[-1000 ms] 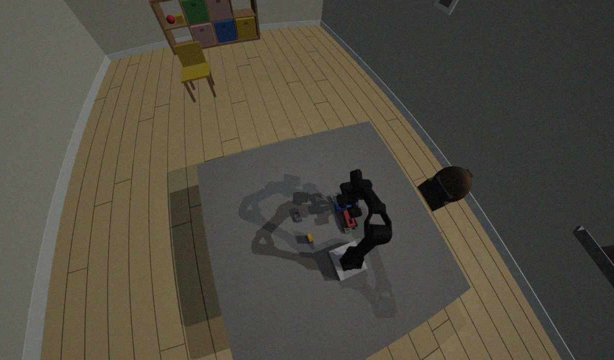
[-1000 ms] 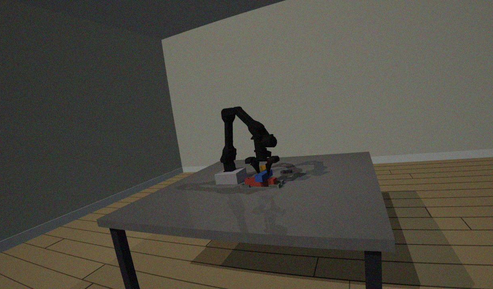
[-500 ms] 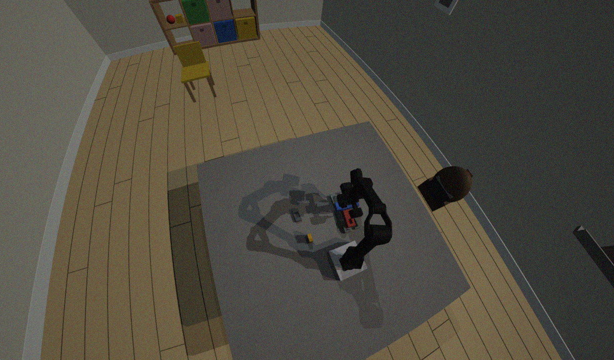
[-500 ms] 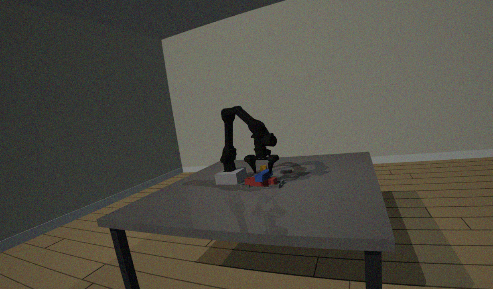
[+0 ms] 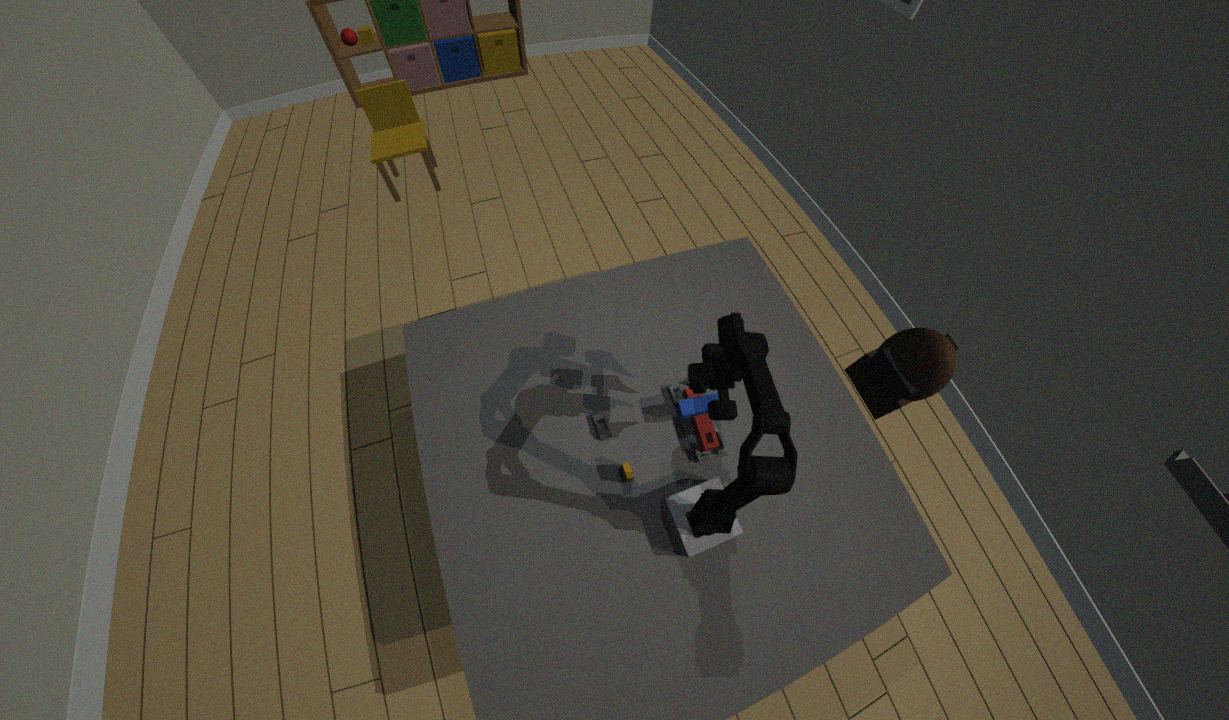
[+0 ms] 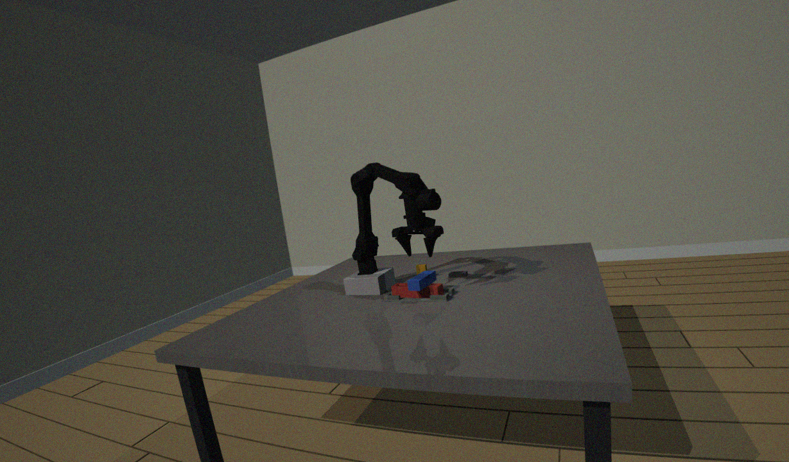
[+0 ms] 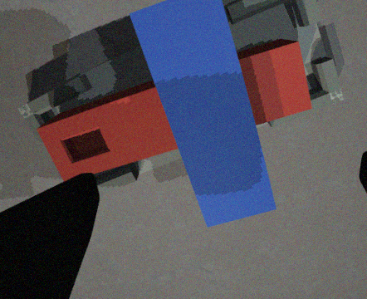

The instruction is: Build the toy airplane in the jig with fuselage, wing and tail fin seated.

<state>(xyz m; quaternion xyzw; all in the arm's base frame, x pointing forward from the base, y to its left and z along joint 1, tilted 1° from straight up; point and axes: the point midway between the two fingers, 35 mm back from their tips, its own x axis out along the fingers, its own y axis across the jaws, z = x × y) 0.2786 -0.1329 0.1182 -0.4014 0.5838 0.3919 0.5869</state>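
- Because the wing point(image 5: 697, 404) point(image 6: 421, 280) point(image 7: 208, 108) needs its tab in the top socket, it lies across the fuselage point(image 5: 707, 433) point(image 6: 405, 290) point(image 7: 121, 124); full seating I cannot tell.
- The gripper point(image 5: 730, 410) point(image 6: 420, 255) point(image 7: 229, 175) hangs above, fingers wide, holding nothing, presumably for clearance.
- Cradling the fuselage, the jig point(image 5: 713, 454) point(image 6: 449, 292) point(image 7: 326, 75) keeps it steady; its tail socket is vacant.
- Seen from the top, the yellow tail fin point(image 5: 627, 471) point(image 6: 421, 268) waits at eight o'clock from the fuselage.

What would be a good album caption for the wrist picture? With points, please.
Blue wing point(image 7: 208, 108) lying across the red fuselage point(image 7: 117, 124), with the open gripper's point(image 7: 229, 170) dark fingertips either side of the view.
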